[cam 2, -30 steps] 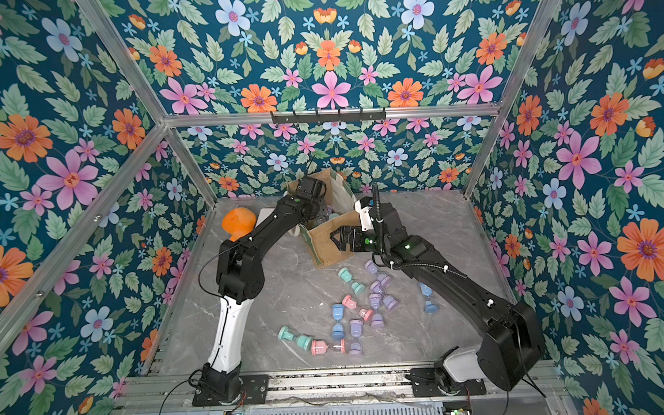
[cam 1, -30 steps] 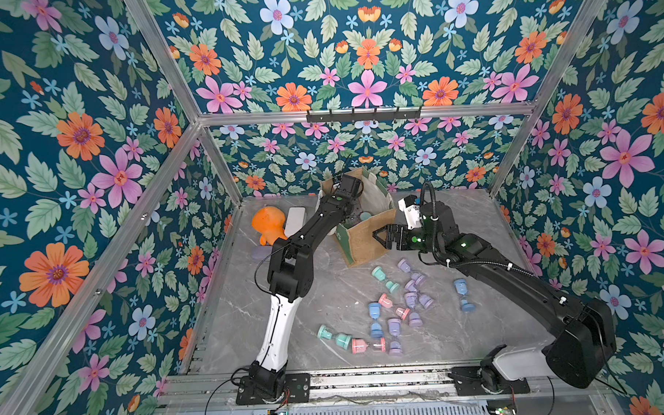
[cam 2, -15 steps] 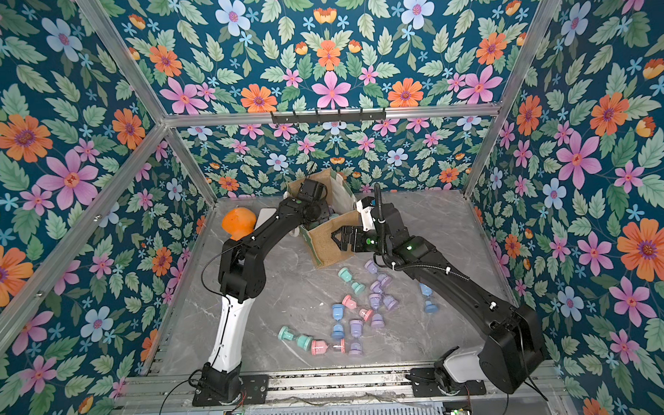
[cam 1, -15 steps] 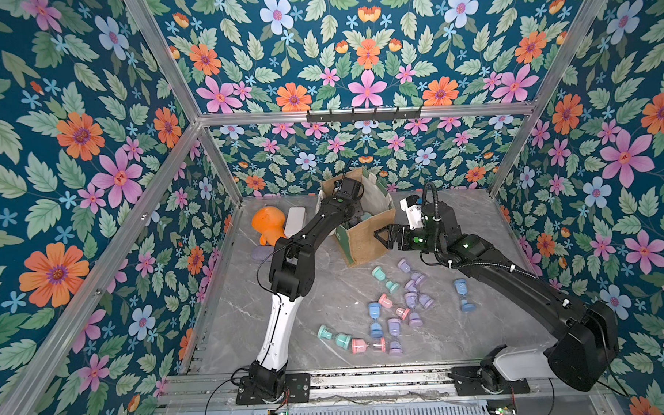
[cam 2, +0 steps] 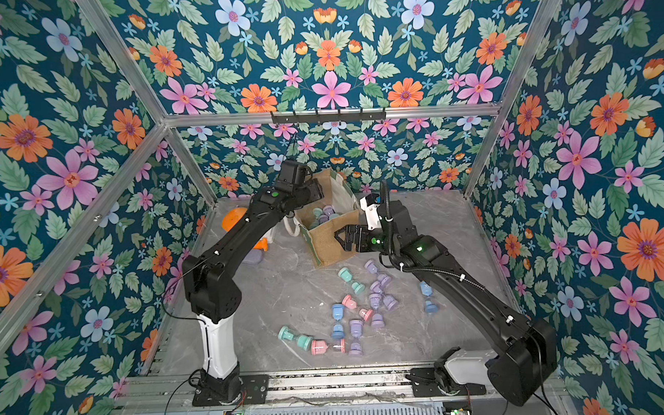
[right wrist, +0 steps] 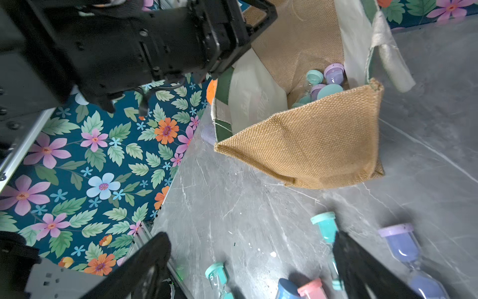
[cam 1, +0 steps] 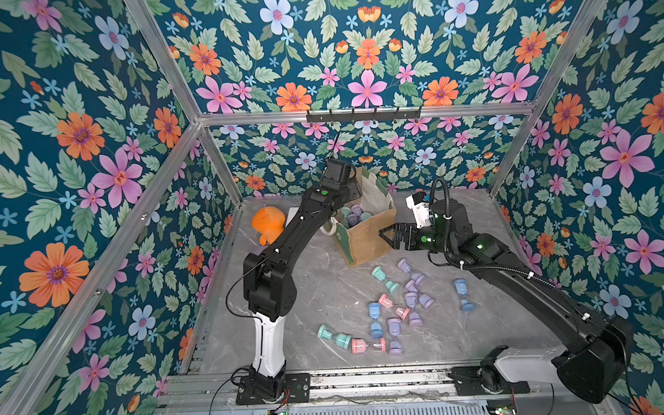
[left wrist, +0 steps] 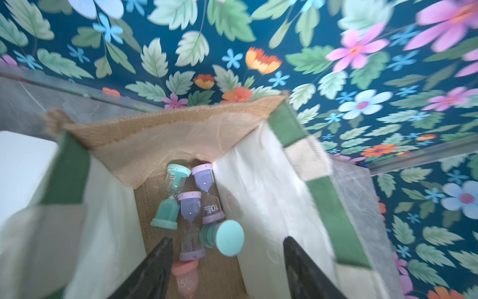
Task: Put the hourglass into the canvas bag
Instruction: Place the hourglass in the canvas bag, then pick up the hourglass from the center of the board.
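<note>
In both top views the canvas bag [cam 1: 365, 237] stands at frame centre on the counter [cam 1: 325, 284]. The left hand [cam 1: 354, 194] is over its mouth and the right hand [cam 1: 385, 237] just right of it (loose hourglasses [cam 1: 398, 308] lie lower centre).

Left wrist view: the left hand's fingers [left wrist: 155, 266] are parted and grip nothing, with the bagged hourglasses [left wrist: 191, 207] beneath.

Right wrist view: the right hand's fingers [right wrist: 144, 266] are spread wide and empty, above the counter.

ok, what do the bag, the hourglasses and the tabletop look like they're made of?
Canvas bag: coarse woven jute-like cloth, matte; the open weave shows.
Hourglasses: clear glossy bulbs, glass or plastic, can't tell; matte pastel caps, likely plastic.
Tabletop: grey, veined marble look with a slight sheen; stone or laminate unclear.
</note>
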Action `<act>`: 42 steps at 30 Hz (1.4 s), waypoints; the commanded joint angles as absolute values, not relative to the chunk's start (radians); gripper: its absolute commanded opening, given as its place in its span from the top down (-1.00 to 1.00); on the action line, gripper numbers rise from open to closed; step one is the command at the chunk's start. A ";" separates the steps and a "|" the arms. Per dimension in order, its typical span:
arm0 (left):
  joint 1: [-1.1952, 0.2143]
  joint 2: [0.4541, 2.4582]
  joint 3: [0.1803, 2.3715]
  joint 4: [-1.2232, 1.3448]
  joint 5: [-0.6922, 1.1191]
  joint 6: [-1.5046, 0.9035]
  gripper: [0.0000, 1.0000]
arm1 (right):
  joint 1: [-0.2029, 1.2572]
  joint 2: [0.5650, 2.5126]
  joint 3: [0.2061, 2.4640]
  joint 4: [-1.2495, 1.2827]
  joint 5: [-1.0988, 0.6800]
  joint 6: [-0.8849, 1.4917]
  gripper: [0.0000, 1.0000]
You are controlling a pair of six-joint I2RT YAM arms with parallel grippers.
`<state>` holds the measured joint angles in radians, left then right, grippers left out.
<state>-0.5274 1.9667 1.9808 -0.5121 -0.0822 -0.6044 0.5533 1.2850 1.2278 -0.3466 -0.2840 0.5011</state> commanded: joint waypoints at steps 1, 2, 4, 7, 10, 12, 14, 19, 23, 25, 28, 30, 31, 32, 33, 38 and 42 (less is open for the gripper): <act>-0.554 1.878 1.925 -0.500 -0.097 -0.561 -0.42 | 0.554 1.262 1.231 -0.428 -0.287 0.475 -0.99; -0.566 1.847 1.903 -0.504 -0.106 -0.553 -0.43 | 0.552 1.254 1.228 -0.441 -0.288 0.470 -0.99; -0.599 1.769 1.833 -0.507 -0.147 -0.552 -0.44 | 0.553 1.237 1.215 -0.477 -0.287 0.465 -0.99; -0.653 1.662 1.723 -0.505 -0.184 -0.555 -0.44 | 0.554 1.208 1.187 -0.520 -0.287 0.459 -0.99; -0.727 1.566 1.624 -0.516 -0.242 -0.567 -0.44 | 0.554 1.178 1.151 -0.551 -0.290 0.458 -0.98; -0.778 1.517 1.572 -0.534 -0.270 -0.583 -0.43 | 0.555 1.160 1.128 -0.575 -0.297 0.460 -0.99; -0.836 1.469 1.521 -0.560 -0.303 -0.622 -0.42 | 0.555 1.142 1.101 -0.594 -0.308 0.463 -0.98; -0.960 1.385 1.383 -0.576 -0.331 -0.710 -0.41 | 0.555 1.091 1.013 -0.619 -0.312 0.474 -0.99; -1.040 1.386 1.342 -0.625 -0.343 -0.761 -0.42 | 0.555 1.047 0.936 -0.627 -0.311 0.492 -0.99; -1.077 1.394 1.314 -0.635 -0.344 -0.795 -0.43 | 0.555 1.029 0.902 -0.646 -0.310 0.500 -0.99; -1.107 1.412 1.267 -0.642 -0.330 -0.833 -0.43 | 0.555 0.993 0.860 -0.684 -0.300 0.500 -0.98; -1.117 1.428 1.236 -0.643 -0.315 -0.860 -0.44 | 0.555 0.968 0.837 -0.709 -0.281 0.503 -0.99; -1.121 1.441 1.223 -0.643 -0.299 -0.873 -0.44 | 0.554 0.957 0.827 -0.723 -0.270 0.503 -0.99; -1.124 1.454 1.217 -0.649 -0.291 -0.886 -0.44 | 0.555 0.949 0.819 -0.730 -0.266 0.503 -0.99; -1.129 1.471 1.211 -0.670 -0.294 -0.904 -0.45 | 0.555 0.943 0.810 -0.736 -0.265 0.504 -0.99; -1.146 1.543 1.182 -0.682 -0.253 -0.962 -0.46 | 0.556 0.924 0.760 -0.723 -0.307 0.511 -0.99; -1.160 1.603 1.161 -0.660 -0.213 -0.987 -0.47 | 0.555 0.918 0.726 -0.709 -0.312 0.522 -0.99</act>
